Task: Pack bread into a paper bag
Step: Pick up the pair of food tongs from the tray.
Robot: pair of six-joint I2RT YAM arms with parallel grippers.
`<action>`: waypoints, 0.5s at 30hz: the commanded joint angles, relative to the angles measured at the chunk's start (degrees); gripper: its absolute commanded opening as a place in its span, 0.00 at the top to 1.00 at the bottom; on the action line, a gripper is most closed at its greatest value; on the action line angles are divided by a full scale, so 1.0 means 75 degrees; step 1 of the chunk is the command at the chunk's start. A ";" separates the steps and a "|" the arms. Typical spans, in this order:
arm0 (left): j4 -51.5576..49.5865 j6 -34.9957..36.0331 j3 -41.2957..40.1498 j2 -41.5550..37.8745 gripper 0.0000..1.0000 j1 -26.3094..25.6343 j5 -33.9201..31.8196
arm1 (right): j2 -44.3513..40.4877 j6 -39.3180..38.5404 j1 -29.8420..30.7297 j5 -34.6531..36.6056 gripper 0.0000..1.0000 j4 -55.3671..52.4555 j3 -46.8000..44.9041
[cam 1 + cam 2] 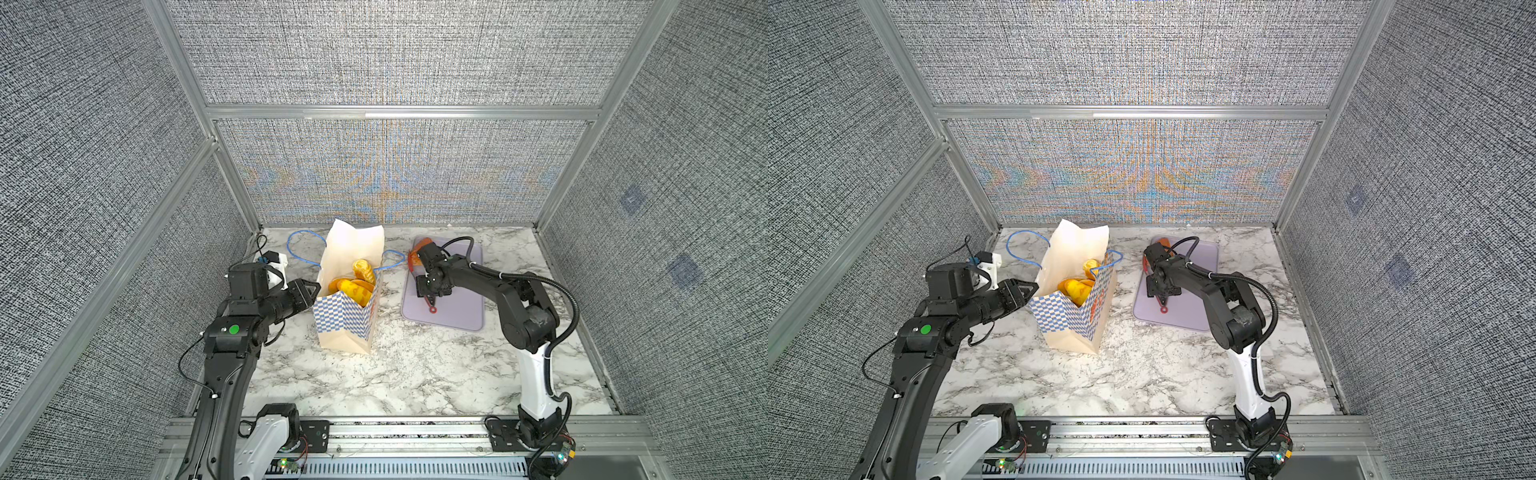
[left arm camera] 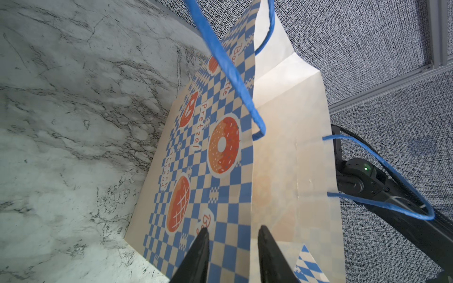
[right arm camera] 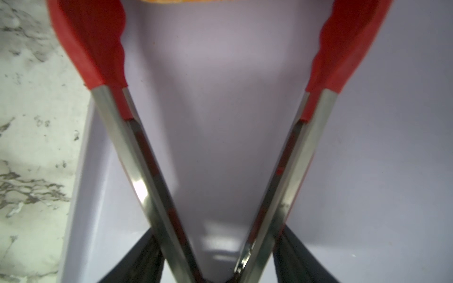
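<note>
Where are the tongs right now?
Right wrist view: red-tipped tongs held in the right gripper over the lilac tray, right of the paper bag, tips spread toward the bread at the tray's far end.

Cream paper bag (image 1: 345, 324) with blue-white checks, golden bread (image 1: 364, 270), lilac tray (image 1: 457, 311), red-tipped tongs (image 3: 147, 186), grey-veined table (image 1: 415, 374).

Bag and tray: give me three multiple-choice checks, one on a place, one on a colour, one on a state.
1. The tray lies: A) left of the bag B) right of the bag C) under the bag
2. The bag's handles are: A) red B) green C) blue
3. The tongs are: A) lying unheld B) in the right jaws C) in the bag

B: the tray sits on the right arm's side of the bag.
C: blue cord loops from the rim.
B: the right jaws clamp the tongs' metal arms over the tray.
</note>
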 commanded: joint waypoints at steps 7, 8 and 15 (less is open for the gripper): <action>-0.0025 0.0065 0.0037 -0.0044 0.65 -0.0006 -0.0011 | -0.0729 -0.0179 -0.0019 0.0003 0.53 0.0010 -0.0274; -0.0030 0.0066 0.0032 -0.0050 0.65 -0.0002 -0.0021 | -0.0827 -0.0209 -0.0013 0.0009 0.54 -0.0023 -0.0283; -0.0020 0.0056 0.0059 -0.0061 0.65 -0.0006 -0.0023 | -0.1384 -0.0476 -0.0042 -0.0023 0.59 -0.0393 -0.0149</action>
